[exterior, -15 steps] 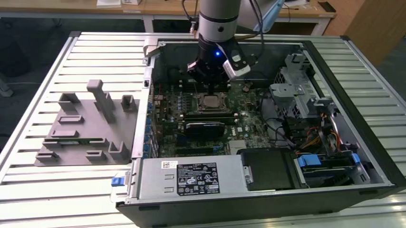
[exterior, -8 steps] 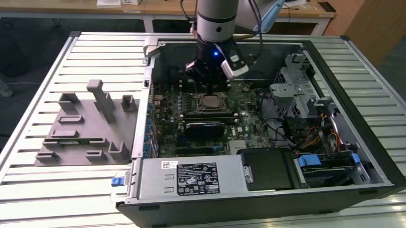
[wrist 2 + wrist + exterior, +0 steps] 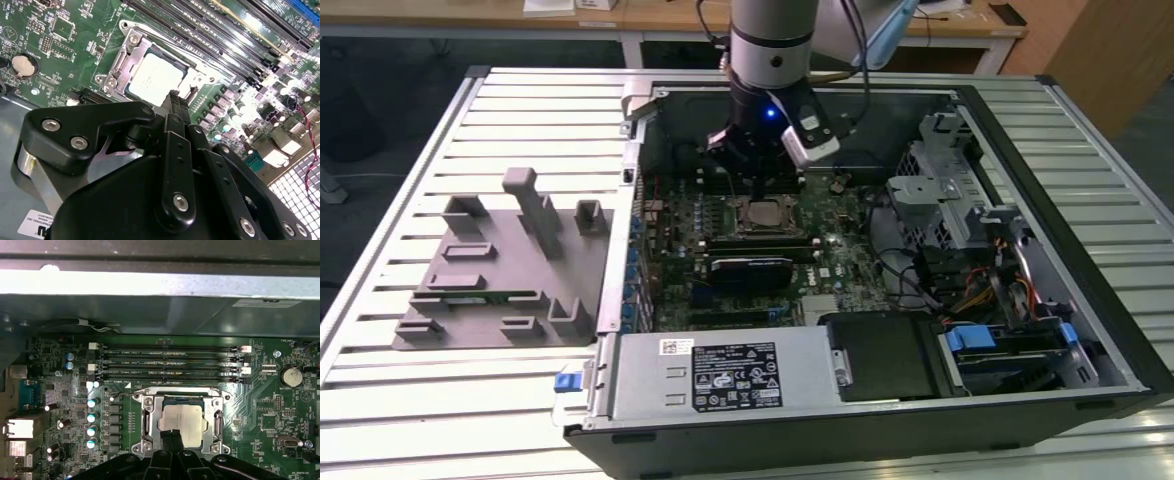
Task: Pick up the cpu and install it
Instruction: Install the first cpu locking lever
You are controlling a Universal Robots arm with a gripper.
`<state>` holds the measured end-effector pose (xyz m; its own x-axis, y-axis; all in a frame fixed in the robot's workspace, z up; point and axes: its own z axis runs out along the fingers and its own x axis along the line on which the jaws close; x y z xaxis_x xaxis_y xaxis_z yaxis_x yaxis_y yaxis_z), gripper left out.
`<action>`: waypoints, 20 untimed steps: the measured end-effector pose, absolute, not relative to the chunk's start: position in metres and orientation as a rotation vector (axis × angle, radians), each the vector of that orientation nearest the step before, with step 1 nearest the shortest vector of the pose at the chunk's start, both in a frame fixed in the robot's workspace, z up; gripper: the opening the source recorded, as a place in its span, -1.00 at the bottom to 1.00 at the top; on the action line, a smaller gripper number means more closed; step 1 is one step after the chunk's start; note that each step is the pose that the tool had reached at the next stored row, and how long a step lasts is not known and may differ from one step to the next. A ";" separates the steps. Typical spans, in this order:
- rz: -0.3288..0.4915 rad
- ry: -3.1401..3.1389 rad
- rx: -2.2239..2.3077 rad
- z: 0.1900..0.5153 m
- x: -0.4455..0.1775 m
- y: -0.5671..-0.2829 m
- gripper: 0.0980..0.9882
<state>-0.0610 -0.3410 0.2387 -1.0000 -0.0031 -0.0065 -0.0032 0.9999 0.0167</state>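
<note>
Slatted table (image 3: pixel 400 140); cpu (image 3: pixel 186 416) in socket (image 3: pixel 150 422) beneath claw (image 3: pixel 172 432)

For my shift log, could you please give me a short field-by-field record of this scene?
cpu: lies flat inside the socket, silvery top up
end effector: shut, holding nothing, tips at the cpu's edge; contact unclear
socket: metal frame around the cpu, on the motherboard
case: open, on the slatted table
fixture tray: grey, at the exterior view's left of the case

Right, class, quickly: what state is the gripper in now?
Gripper: closed, holding nothing, poised over the cpu, which lies in the socket.
</note>
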 end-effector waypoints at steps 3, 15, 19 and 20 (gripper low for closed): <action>0.026 3.135 -0.005 0.239 -0.062 -0.341 -0.98; 0.026 3.135 -0.005 0.239 -0.067 -0.341 -0.98; 0.026 3.135 -0.005 0.239 -0.068 -0.341 -0.98; 0.026 3.135 -0.005 0.239 -0.068 -0.341 -0.98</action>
<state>-0.0679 -0.3411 0.2387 -1.0000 -0.0032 -0.0065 -0.0033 0.9999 0.0168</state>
